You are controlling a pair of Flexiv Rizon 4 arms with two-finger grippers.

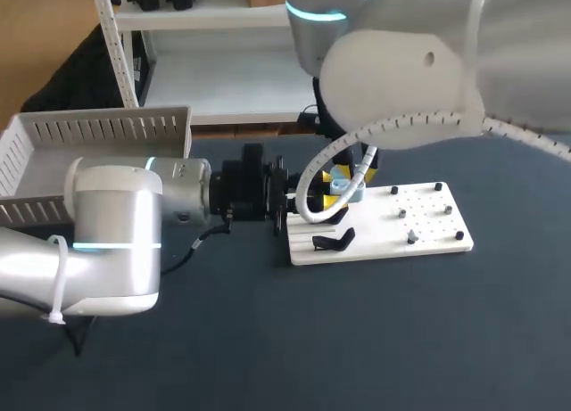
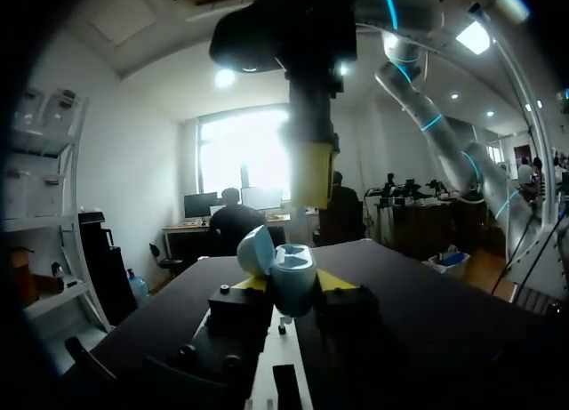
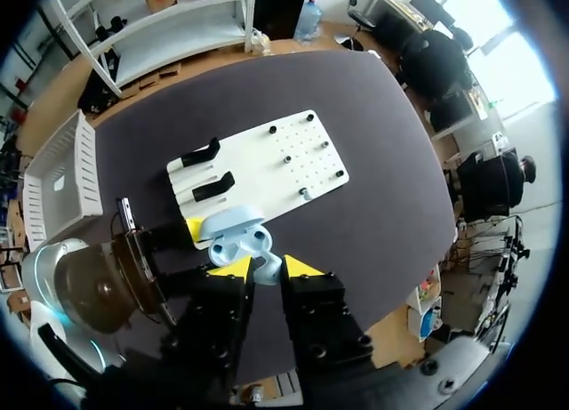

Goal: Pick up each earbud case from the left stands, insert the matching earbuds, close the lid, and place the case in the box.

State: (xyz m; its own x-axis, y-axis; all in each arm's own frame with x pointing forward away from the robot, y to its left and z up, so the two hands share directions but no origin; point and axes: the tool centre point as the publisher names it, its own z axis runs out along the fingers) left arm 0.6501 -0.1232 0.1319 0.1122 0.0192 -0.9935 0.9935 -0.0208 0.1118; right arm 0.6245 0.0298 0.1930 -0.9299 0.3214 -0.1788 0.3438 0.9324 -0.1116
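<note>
Light-blue earbud case [image 2: 284, 263], lid open, is clamped between the yellow tips of my left gripper [image 2: 293, 283], over the left end of the white pegged board [image 1: 419, 226]. My right gripper [image 3: 265, 268] hangs directly above the case; it grips something. White slatted plastic box [image 1: 98, 126] sits at the table's left.

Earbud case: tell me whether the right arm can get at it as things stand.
Probably yes: the left pincer holds the case with its lid open, and the right pincer hangs close above it.
</note>
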